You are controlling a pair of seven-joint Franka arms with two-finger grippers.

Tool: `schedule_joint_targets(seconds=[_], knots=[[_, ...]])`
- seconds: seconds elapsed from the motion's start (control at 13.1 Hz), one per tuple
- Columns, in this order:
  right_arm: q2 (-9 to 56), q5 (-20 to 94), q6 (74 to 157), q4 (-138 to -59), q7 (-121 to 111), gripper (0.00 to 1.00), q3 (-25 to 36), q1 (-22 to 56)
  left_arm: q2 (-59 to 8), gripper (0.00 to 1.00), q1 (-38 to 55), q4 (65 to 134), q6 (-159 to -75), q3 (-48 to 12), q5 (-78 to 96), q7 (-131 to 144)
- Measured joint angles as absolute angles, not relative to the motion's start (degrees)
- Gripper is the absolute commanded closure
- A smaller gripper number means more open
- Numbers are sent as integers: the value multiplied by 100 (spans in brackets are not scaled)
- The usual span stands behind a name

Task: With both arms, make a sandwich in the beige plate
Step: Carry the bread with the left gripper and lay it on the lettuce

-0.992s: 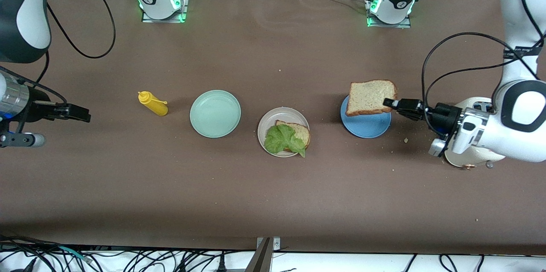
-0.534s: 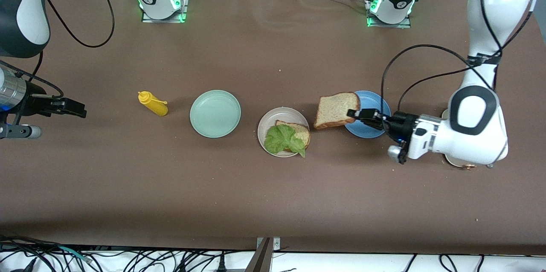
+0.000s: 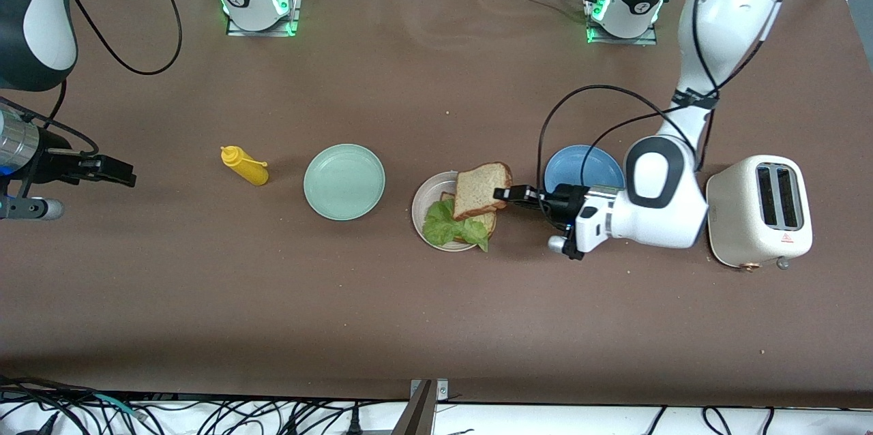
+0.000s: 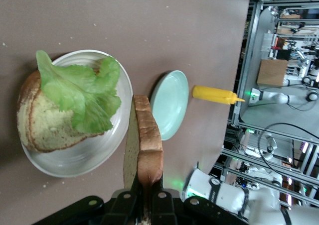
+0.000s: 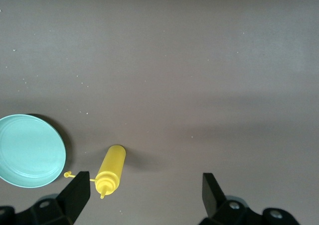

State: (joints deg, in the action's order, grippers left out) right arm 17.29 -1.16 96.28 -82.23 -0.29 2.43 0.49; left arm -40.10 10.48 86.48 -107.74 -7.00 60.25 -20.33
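we see the left pincer (image 3: 503, 193) clamped on a slice of toast (image 3: 481, 189), holding it over the beige plate (image 3: 424, 198), where another slice (image 4: 42, 128) lies under a lettuce leaf (image 3: 452, 223). the right pincer (image 3: 129, 176) waits with fingers apart above the bench (image 3: 436, 312) at the right arm's end, well apart from the yellow bottle (image 3: 244, 165).

You get even, bright overhead light, soft shadows beside each plate, mild sheen on the surface (image 3: 423, 80), sharp focus throughout.
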Motion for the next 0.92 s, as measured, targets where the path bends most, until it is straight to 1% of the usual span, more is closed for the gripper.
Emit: schedule_joint_targets(seconds=[0.46, 0.53, 0.61, 0.76, 0.84, 0.92], knots=[[1726, -116, 9625, -8237, -34, 1, 255, 49, -4307, 100, 1432, 8718, -11358, -699, 6222, -2026], [1726, -116, 9625, -8238, -34, 0, 255, 49, -4338, 64, 1452, 8718, -11382, -699, 6222, -2026], [1726, -116, 9625, -8238, -35, 0, 255, 49, -4376, 39, 1454, 8719, -11395, -696, 6222, -2026], [1725, -116, 9625, -8239, -35, 0, 255, 49, -4457, 9, 1444, 8719, -11408, -663, 6222, -2028], [1725, -115, 9625, -8239, -35, 0, 255, 49, -4503, 1, 1433, 8719, -11409, -653, 6222, -2032], [1725, -115, 9625, -8240, -36, 0, 255, 49, -4538, 1, 1427, 8719, -11411, -637, 6222, -2033]])
